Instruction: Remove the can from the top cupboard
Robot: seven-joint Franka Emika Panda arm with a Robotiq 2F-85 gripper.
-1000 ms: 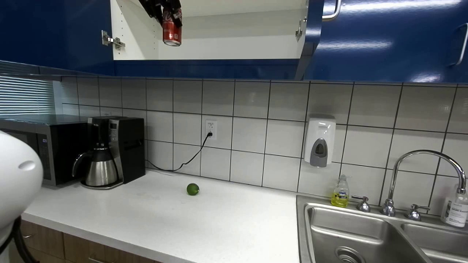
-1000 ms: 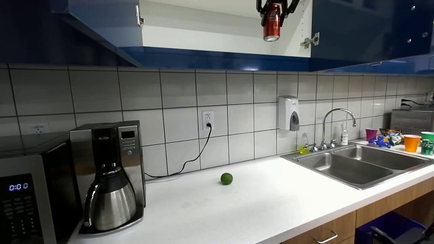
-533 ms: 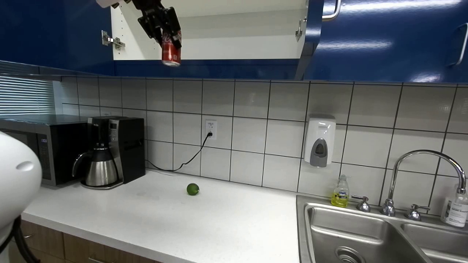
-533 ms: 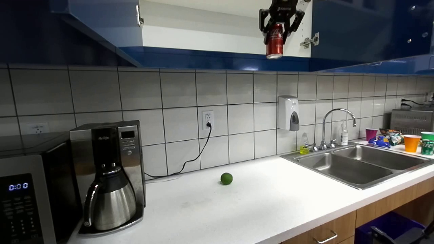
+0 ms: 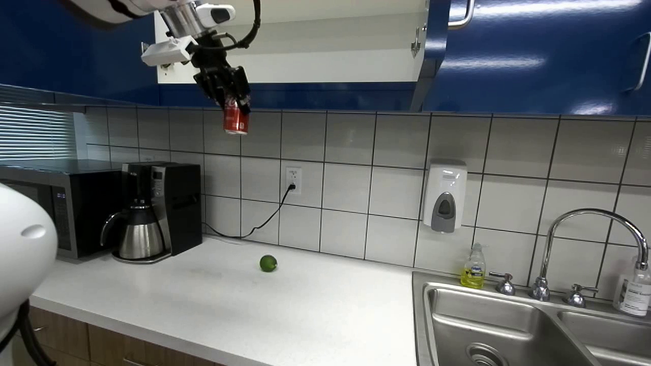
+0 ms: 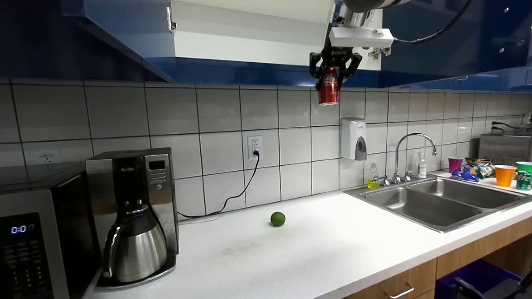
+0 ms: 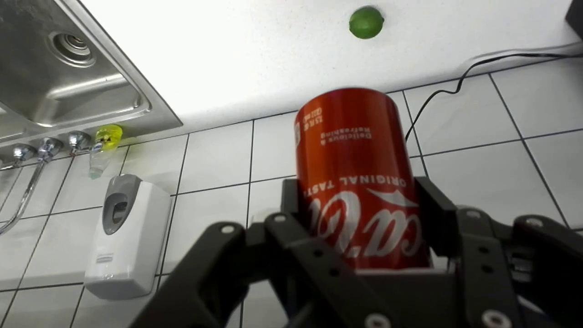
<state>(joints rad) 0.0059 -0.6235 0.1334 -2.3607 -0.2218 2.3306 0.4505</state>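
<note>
Tiled wall (image 5: 351, 188) and white counter (image 5: 325, 310) show no change: the coffee maker (image 5: 185, 213) and the lime (image 6: 277, 219) stand where they stood a second ago. What has shifted is the can (image 5: 236, 119). At that earlier point both exterior views had its base against the white inside of the cupboard (image 5: 325, 95); now the base shows below the cupboard's bottom edge, with tiles behind it. The can hangs in the air, close to upright, base down, well apart from the counter. The gripper (image 6: 329, 85) has what looks like a firm hold of it: the wrist view shows one pad (image 7: 437, 218) pressed to each side, no gap noted. More of the arm (image 5: 180, 20) has come into view above, in keeping with a downward move. Finding: the can appears to be out of the cupboard, so the removal itself is judged met; only the lowering and release would seem to remain, should a set-down be wanted. Depth between can and wall cannot be told from these angles, nor whether the lime lies straight under it. Points to watch: bring the can down clear of the lime, which would likely roll if nudged, seat its base flat before the pads part, and keep the hold steady, since smooth metal may slide.
</note>
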